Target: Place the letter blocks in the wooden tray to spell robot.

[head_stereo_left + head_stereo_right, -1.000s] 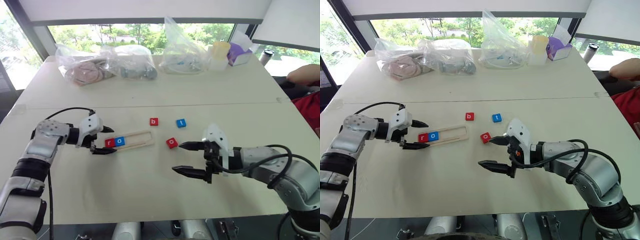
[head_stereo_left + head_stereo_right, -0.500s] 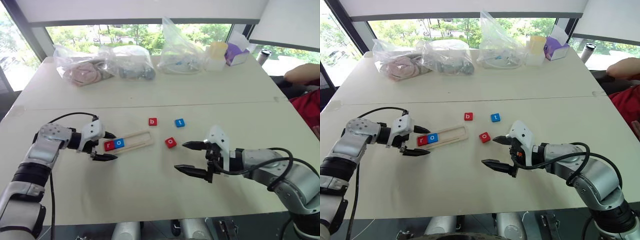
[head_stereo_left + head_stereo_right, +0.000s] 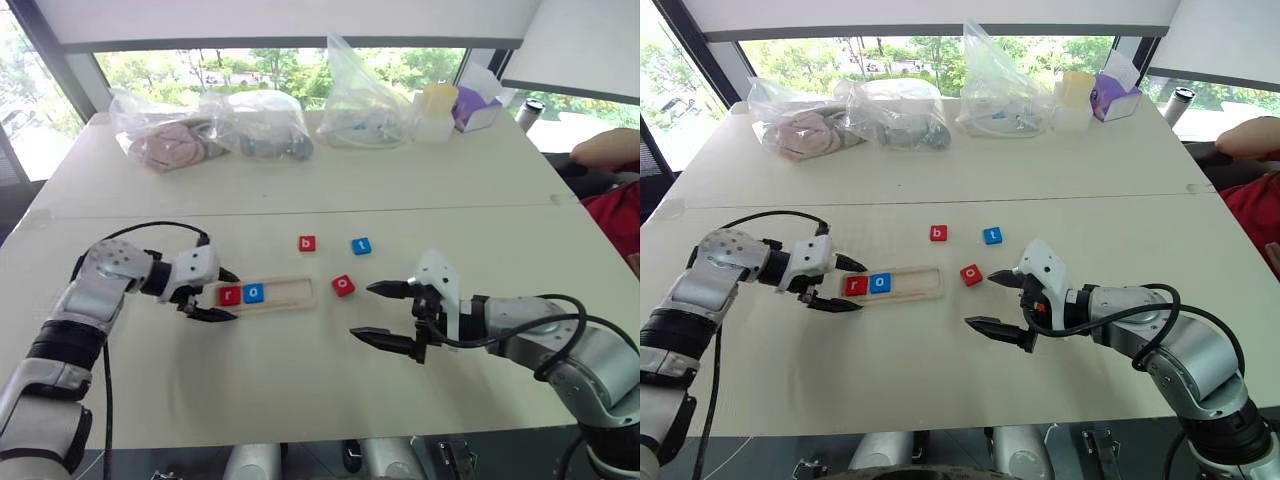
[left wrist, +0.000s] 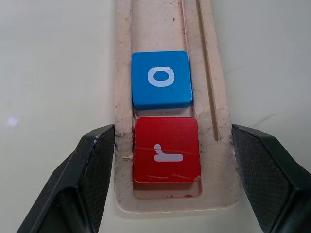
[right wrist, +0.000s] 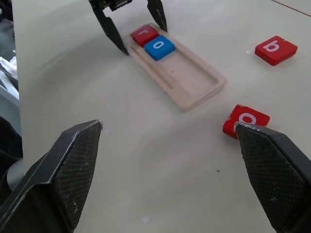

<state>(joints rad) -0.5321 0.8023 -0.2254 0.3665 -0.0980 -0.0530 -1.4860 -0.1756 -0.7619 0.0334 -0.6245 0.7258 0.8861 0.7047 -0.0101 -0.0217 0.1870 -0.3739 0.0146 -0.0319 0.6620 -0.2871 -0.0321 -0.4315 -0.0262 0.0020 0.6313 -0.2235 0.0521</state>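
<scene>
Two blocks sit in the wooden tray (image 3: 265, 294); my left jaws clamp its end, right jaws open, so I'd hold it square before fetching b (image 3: 307, 243).

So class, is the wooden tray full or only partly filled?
Partly filled: the wooden tray holds only the red r and blue o; the rest of its groove is bare.

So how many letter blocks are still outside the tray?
3: the red b and blue t lie side by side beyond the wooden tray, and the red o lies just off its right end. None looks hidden.
</scene>
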